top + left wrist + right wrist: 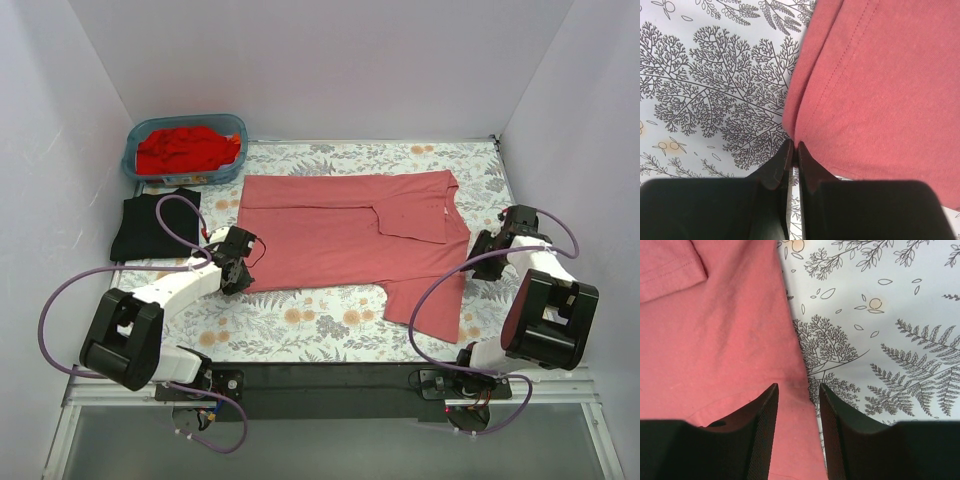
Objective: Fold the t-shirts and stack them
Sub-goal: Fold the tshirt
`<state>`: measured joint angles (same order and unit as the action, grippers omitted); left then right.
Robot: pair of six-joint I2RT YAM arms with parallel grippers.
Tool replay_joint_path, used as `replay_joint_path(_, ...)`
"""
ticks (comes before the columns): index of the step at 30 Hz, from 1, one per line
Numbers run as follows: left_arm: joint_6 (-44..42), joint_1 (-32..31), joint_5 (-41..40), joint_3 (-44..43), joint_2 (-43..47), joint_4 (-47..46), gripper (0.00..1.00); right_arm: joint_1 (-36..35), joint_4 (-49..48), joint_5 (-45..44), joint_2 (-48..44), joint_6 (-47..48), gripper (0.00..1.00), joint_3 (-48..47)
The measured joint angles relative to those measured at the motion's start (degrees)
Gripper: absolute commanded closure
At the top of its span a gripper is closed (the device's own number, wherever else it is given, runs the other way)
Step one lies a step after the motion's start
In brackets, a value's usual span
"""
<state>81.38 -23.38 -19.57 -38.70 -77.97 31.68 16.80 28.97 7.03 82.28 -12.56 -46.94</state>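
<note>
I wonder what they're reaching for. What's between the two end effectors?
The salmon-pink t-shirt, spread on the floral table cover, lies between the left end effector and the right end effector; the top external view shows it.

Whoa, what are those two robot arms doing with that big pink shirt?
They are folding t-shirts. The pink t-shirt lies spread on the flowery table cover, one sleeve folded in. The left gripper is closed right at its left edge, and the right gripper is open over its right edge. A folded black t-shirt lies at the left, and red t-shirts sit in the blue basket.
</note>
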Motion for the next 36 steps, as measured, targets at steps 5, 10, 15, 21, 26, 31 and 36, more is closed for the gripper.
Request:
replay_joint_path(5,-0.20,0.00,0.04,0.02,0.20,-0.04,1.00,0.46,-2.23,0.92,0.81,-0.63,0.56,1.66)
replay_joint_path(10,-0.20,0.00,0.04,0.15,0.33,-0.13,1.00,0.50,-3.15,1.95,2.84,-0.76,0.58,2.43)
replay_joint_path(15,-0.22,0.00,0.04,0.42,0.98,-0.24,1.00,0.50,-3.82,2.14,2.95,-0.79,0.67,2.56)
replay_joint_path(21,-0.20,0.00,0.31,0.57,2.16,-0.09,1.00,0.57,-4.63,1.95,2.73,-0.87,0.98,3.37)
replay_joint_path(26,0.07,0.00,1.49,0.57,4.37,1.81,1.00,0.55,-2.89,1.29,0.48,-0.85,0.99,4.44)
replay_joint_path(31,1.16,0.00,2.99,0.20,8.31,5.95,1.00,0.57,2.43,0.31,-4.26,-0.61,0.99,4.72)
replay_joint_path(36,1.95,0.35,4.33,-2.64,11.96,9.68,1.00,0.61,6.29,-0.26,-7.82,-0.11,0.99,3.82)
